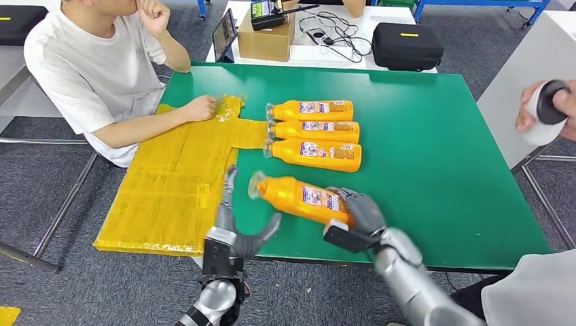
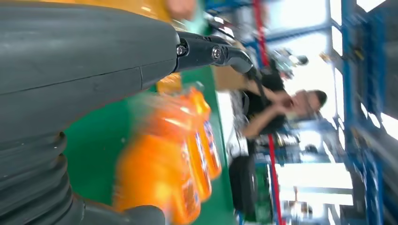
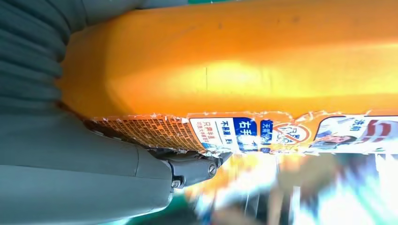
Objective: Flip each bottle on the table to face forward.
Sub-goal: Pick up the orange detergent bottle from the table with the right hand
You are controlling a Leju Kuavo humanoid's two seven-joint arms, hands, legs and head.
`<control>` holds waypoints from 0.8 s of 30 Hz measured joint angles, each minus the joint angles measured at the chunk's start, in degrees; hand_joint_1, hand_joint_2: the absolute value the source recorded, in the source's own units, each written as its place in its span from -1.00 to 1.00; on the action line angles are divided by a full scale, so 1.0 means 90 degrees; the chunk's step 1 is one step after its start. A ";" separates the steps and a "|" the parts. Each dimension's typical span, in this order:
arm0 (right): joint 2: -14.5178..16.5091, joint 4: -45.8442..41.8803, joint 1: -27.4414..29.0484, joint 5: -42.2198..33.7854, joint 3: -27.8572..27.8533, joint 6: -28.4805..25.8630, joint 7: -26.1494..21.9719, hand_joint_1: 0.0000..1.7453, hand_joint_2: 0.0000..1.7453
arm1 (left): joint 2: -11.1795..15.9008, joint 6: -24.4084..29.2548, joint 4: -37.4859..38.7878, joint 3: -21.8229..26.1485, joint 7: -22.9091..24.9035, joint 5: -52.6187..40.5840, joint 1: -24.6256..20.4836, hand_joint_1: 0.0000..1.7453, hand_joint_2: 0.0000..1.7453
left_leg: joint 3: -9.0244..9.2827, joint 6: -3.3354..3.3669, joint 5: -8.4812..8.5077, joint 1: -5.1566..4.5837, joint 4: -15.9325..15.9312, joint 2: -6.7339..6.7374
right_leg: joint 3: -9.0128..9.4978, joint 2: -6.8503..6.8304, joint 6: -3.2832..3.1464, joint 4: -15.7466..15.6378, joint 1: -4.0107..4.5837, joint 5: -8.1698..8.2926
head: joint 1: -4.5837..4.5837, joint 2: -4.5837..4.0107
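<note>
My right hand (image 1: 358, 212) grips the base end of an orange bottle (image 1: 299, 197) and holds it tilted above the near part of the green table (image 1: 435, 170), cap toward the left. In the right wrist view the bottle (image 3: 244, 70) sits close against the hand, its white and blue label (image 3: 244, 133) showing. My left hand (image 1: 234, 224) is open beside the bottle's cap end, fingers spread, not touching it. Three more orange bottles (image 1: 314, 132) lie in a row further back, labels up. In the left wrist view, blurred orange bottles (image 2: 178, 159) lie past my left hand (image 2: 206, 49).
A yellow sheet (image 1: 170, 183) covers the table's left part; a person in a white shirt (image 1: 95, 68) rests a hand (image 1: 200, 107) on it. At the right, another person's hand holds a white and black object (image 1: 547, 109). A cardboard box (image 1: 265, 41) and black case (image 1: 406, 46) stand behind.
</note>
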 joint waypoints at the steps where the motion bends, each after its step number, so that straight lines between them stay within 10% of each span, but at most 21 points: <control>1: 0.0110 -0.0215 0.0204 -0.0172 -0.0176 -0.0351 -0.0050 1.00 1.00 | 0.0010 0.0018 -0.0114 0.0053 0.0028 0.0119 0.0045 -1.00 1.00 | -0.0015 0.0000 0.0002 0.0000 0.0000 0.0000 | -0.0018 0.0000 0.0000 0.0004 0.0000 0.0000 | -0.0002 0.0000; 13: 0.0902 -0.2328 0.1415 -0.2314 -0.1601 -0.1664 -0.0398 1.00 1.00 | 0.0274 -0.0794 -0.1506 0.0149 0.0288 0.1042 0.0759 -1.00 1.00 | -0.0082 0.0003 0.0005 -0.0004 0.0000 -0.0010 | -0.0078 -0.0007 -0.0002 0.0003 -0.0008 -0.0007 | 0.0002 0.0000; 24: 0.1070 -0.3276 0.2114 -0.1696 -0.0924 -0.0163 -0.0098 1.00 1.00 | 0.0522 -0.2622 -0.1512 -0.0134 0.1079 0.2061 0.1058 -1.00 1.00 | -0.0084 0.0000 0.0002 0.0001 -0.0001 0.0000 | -0.0087 -0.0005 -0.0003 0.0004 -0.0002 -0.0009 | 0.0002 0.0000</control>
